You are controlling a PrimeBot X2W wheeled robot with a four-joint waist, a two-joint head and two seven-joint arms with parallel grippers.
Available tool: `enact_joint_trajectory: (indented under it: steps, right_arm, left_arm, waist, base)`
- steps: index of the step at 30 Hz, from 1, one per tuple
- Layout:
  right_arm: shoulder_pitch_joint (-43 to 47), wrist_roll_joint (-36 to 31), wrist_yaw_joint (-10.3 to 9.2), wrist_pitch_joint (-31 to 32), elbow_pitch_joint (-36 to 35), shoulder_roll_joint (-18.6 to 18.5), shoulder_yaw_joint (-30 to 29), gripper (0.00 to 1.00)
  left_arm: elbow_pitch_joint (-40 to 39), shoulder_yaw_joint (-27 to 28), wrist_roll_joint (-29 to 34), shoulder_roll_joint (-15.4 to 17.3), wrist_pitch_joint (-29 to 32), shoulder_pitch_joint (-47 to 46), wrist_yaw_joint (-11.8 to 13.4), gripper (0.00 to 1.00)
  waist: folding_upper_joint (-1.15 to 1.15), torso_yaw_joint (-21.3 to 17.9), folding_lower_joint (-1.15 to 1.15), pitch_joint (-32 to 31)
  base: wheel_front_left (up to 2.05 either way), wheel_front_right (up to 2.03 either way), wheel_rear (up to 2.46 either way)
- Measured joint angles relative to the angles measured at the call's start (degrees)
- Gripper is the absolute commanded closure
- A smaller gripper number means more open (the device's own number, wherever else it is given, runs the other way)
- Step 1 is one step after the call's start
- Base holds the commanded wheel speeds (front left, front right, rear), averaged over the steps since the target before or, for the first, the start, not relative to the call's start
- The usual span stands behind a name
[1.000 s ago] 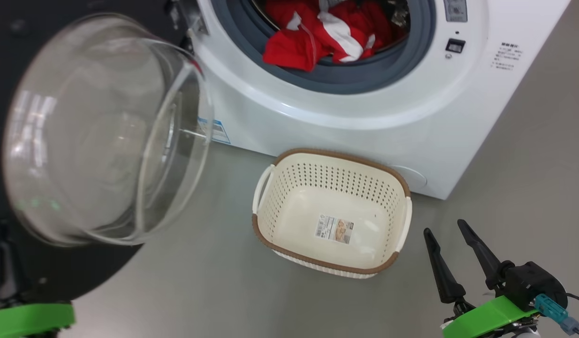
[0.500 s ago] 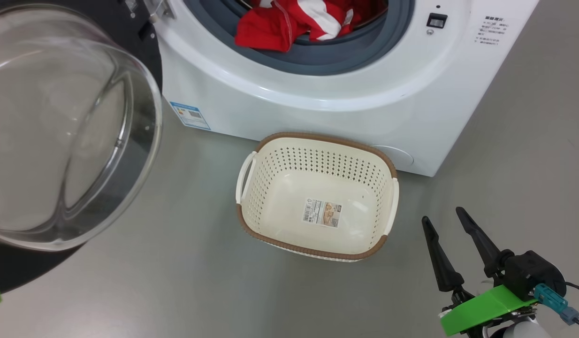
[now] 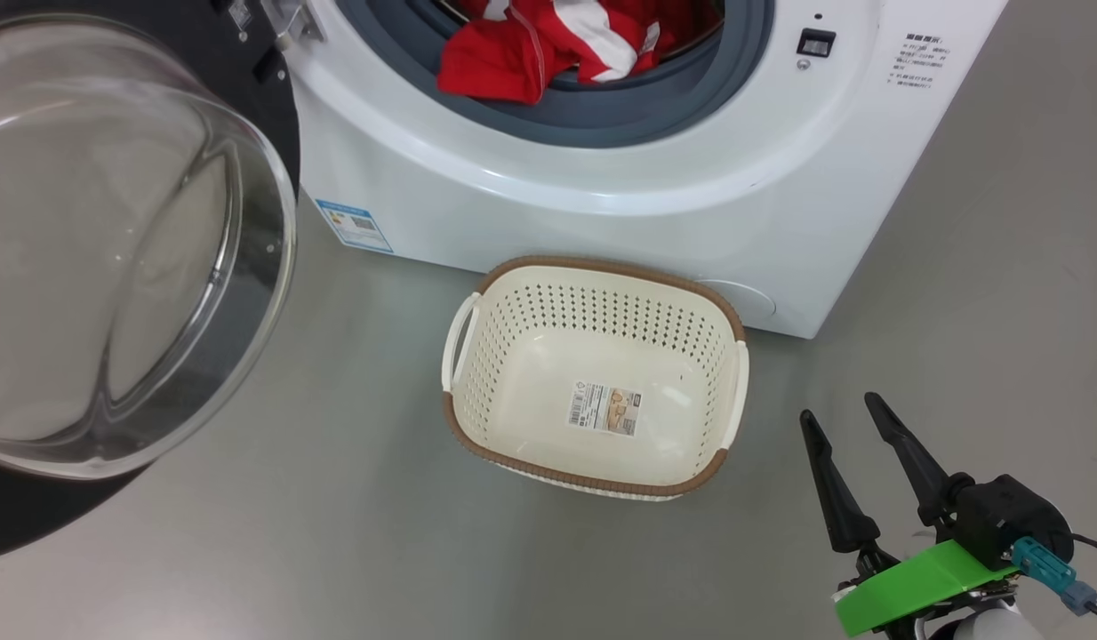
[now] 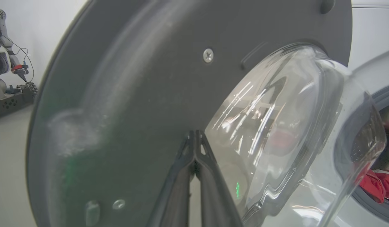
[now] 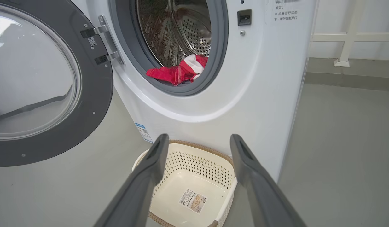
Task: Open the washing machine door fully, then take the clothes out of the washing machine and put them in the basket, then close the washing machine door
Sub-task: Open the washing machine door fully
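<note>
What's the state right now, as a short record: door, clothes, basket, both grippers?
washing machine door: open, swung out to the left
clothes: red-and-white, inside the opening, edge on the grey gasket
basket: on the floor before the washing machine, no clothes inside
left gripper: fingers shut, at the door's inner face
right gripper: fingers open, empty, right of basket

My left gripper (image 4: 194, 135) pinched closed, tips pressed together, my right gripper (image 3: 838, 407) low at my right side, spread wide, holding nothing
</note>
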Motion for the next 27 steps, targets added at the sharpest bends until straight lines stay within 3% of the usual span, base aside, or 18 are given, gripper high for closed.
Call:
enact_joint_trajectory:
  steps: [5,16,21,24,27]
  right_arm:
    - [0.03,0.0,0.0,0.0,0.22,0.45,0.05,0.0]
    - [0.27,0.11,0.01,0.0,0.57,0.83,0.71,0.0]
    - [0.55,0.12,0.01,-0.1,0.53,0.88,0.62,0.0]
    - [1.53,0.13,0.01,-0.15,0.49,0.96,0.54,0.0]
    - [1.64,0.13,0.01,-0.15,0.44,1.05,0.14,0.0]
  left_arm:
    - [-1.35,-1.82,0.03,-0.34,0.0,2.21,0.0,1.0]
    - [-7.58,-6.31,0.56,-4.75,0.0,10.91,0.01,1.0]
    - [-9.96,-8.82,-0.64,-5.49,0.0,14.12,0.02,0.76]
    - [-11.46,-11.59,-2.09,-5.71,0.0,16.02,0.02,0.56]
    - [-12.6,-14.27,-2.96,-5.84,0.01,17.82,0.02,0.5]
  waist:
    - [0.0,0.06,0.0,-1.54]
    - [0.0,-0.29,0.0,-5.31]
    - [0.0,-0.86,0.0,-6.35]
    - [0.0,-1.55,0.0,-6.71]
    - [0.0,-2.4,0.0,-6.84]
  base:
    - [0.0,0.0,0.0]
    - [0.0,0.0,0.0]
    - [0.0,0.0,0.0]
    - [0.0,0.0,0.0]
    - [0.0,0.0,0.0]
